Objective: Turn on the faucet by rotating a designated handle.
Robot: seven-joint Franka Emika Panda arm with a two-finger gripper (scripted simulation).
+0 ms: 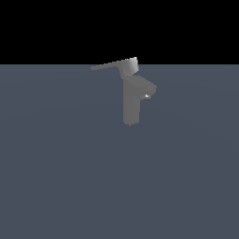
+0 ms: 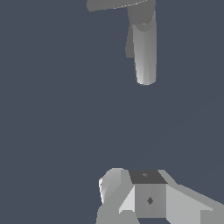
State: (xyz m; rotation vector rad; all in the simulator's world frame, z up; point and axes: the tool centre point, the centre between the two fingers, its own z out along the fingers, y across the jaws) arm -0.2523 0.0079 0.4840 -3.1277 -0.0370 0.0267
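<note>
The faucet [image 1: 131, 105] is a matte grey upright column standing on the flat grey floor, with a short angled spout stub [image 1: 147, 88] pointing to the exterior view's right. The handle [image 1: 110, 65] is a long thin lever that sticks out from a lighter cap [image 1: 130, 66] toward the exterior view's left. The gripper does not show in the exterior view. In the wrist view my gripper [image 2: 130, 176] sits well short of the faucet [image 2: 145, 48]. Its two fingers stand together with no gap and hold nothing. Only a strip of the handle [image 2: 114, 4] shows at that frame's edge.
A flat dark grey-blue floor [image 1: 70, 177] spreads around the faucet, with a black background behind it. No other object shows.
</note>
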